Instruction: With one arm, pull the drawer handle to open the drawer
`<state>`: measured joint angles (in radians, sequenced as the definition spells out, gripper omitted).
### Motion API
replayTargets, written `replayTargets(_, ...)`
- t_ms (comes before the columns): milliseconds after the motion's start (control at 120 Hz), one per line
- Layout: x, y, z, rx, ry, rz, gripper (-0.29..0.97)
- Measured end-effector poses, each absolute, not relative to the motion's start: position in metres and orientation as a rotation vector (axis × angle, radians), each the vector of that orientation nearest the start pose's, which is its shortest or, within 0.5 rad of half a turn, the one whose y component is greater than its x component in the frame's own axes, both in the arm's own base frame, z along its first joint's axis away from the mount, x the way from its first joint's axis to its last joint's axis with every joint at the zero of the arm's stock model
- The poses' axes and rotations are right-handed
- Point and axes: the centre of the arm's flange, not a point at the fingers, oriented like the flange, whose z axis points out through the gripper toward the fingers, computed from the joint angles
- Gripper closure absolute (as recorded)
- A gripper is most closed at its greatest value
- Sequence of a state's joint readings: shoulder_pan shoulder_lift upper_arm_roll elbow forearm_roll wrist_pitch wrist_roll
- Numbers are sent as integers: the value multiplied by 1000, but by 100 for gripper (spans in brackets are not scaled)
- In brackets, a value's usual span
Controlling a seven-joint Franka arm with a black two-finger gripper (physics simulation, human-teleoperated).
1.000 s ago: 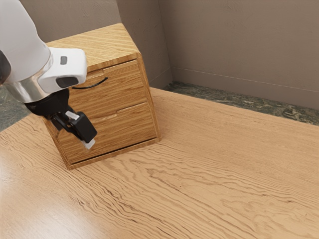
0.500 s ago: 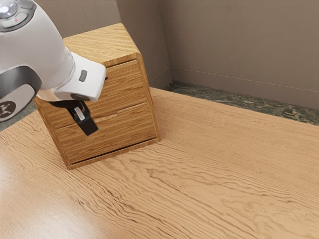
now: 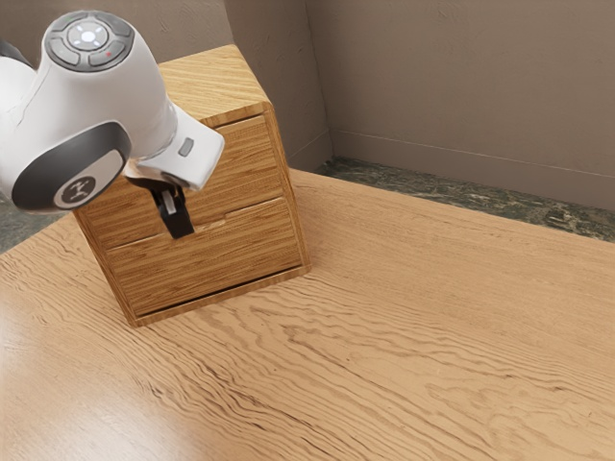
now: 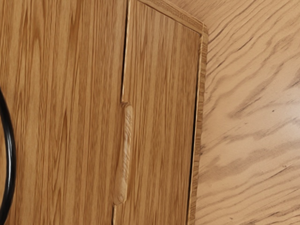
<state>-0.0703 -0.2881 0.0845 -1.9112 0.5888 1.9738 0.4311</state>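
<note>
**Handle hidden behind hand; grip state unreadable**

Ext. view: arm [image 3: 86,106] comes in from upper left. Its white hand covers the mid of the top drawer [image 3: 245,158], so the black drawer handle is hidden there. Gripper [image 3: 179,223] hangs dark against the cabinet [image 3: 207,82] front, about at the seam btw top drawer & lower drawer [image 3: 226,259]. It's seen side-on, so open or closed: can't tell. Contact w/ the front: can't tell either.

Wrist view: drawer handle [image 4: 10,159] shows as a thin black arc on the top drawer's front, cut off at the view's edge. Near it is the lower drawer's wooden grip [image 4: 123,154].

Both fronts look flush w/ the frame. Cabinet sits at the table [image 3: 404,336] far side, near the wall [image 3: 461,77] corner. Wide bare tabletop lies in front & to ext. view's right. Dark floor [image 3: 500,200] shows past the table's far edge.
</note>
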Motion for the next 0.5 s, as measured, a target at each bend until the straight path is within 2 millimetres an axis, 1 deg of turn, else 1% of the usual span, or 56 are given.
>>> replayTargets(125,511,64,654,-2411,706,-269,0)
replayTargets(217,515,66,658,-2397,724,-282,0)
replayTargets(292,521,71,656,-2392,732,-278,0)
replayTargets(383,528,73,655,-2382,749,-281,0)
replayTargets(500,538,83,654,-2373,753,-286,0)
